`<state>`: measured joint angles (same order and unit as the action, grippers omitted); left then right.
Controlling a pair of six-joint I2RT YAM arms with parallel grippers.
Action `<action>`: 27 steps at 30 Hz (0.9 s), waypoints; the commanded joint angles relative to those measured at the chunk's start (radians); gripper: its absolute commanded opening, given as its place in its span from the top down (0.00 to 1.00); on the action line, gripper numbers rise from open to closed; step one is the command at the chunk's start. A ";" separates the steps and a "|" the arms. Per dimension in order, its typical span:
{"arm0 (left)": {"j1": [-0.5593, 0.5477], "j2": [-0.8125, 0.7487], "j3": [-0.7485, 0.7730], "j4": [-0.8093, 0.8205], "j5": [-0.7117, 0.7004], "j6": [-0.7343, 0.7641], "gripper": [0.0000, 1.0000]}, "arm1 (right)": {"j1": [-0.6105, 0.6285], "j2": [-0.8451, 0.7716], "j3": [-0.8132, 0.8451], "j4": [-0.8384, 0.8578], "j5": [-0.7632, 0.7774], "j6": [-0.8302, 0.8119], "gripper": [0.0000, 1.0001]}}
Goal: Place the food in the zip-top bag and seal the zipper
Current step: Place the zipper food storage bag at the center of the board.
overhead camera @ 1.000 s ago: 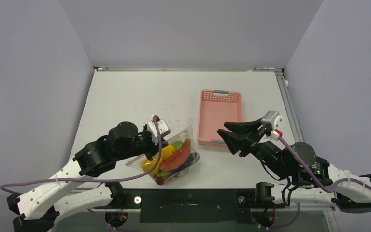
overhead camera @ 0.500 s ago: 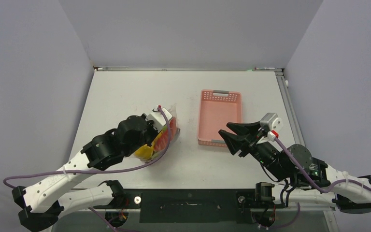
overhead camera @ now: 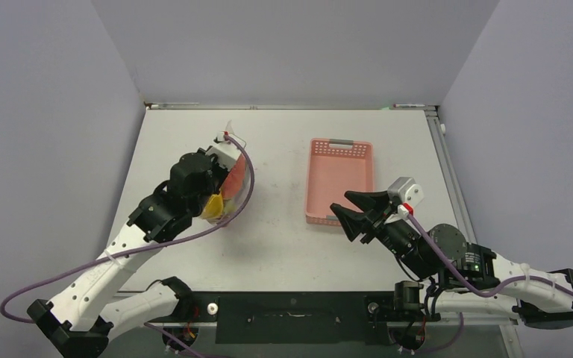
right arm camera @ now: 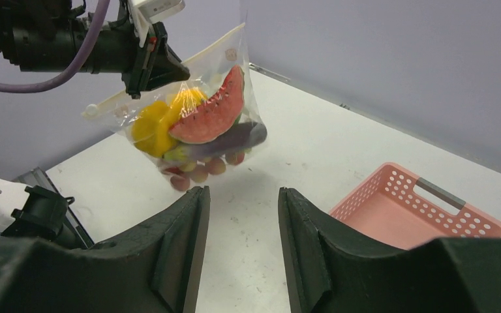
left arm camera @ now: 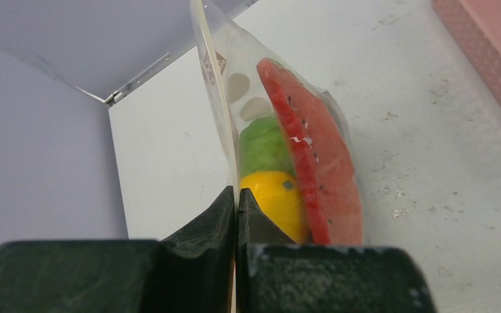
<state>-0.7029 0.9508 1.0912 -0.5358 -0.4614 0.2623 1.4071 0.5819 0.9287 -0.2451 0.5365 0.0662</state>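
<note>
The zip-top bag (right arm camera: 196,124) hangs in the air over the left half of the table, and shows in the top view as well (overhead camera: 233,188). My left gripper (right arm camera: 184,70) is shut on its top edge, on the zipper (right arm camera: 214,48). The left wrist view shows the fingertips (left arm camera: 236,195) pinching the clear film edge-on. The food is inside the bag: a red watermelon slice (right arm camera: 209,120), a yellow piece (left arm camera: 277,199), a green piece (left arm camera: 261,147) and small round pieces at the bottom. My right gripper (right arm camera: 242,190) stands open and empty high above the table, right of the bag and apart from it.
The pink slatted basket (overhead camera: 341,143) lies empty right of centre, just beyond my right gripper (overhead camera: 339,203); its corner shows in the left wrist view (left arm camera: 489,45). Grey walls enclose the table on three sides.
My left arm has lifted the bag off the table and carried it away from the near edge, toward the far left. My right gripper has sunk slightly and its jaws have widened.
</note>
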 commanded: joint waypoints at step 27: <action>0.209 0.509 0.191 0.453 0.111 0.268 1.00 | -0.004 -0.038 -0.073 0.043 -0.043 0.011 0.54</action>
<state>-0.4885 1.4216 1.1397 -0.1761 -0.4088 0.5228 1.4071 0.5713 0.8661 -0.2184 0.5037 0.0658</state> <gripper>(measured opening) 0.003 0.456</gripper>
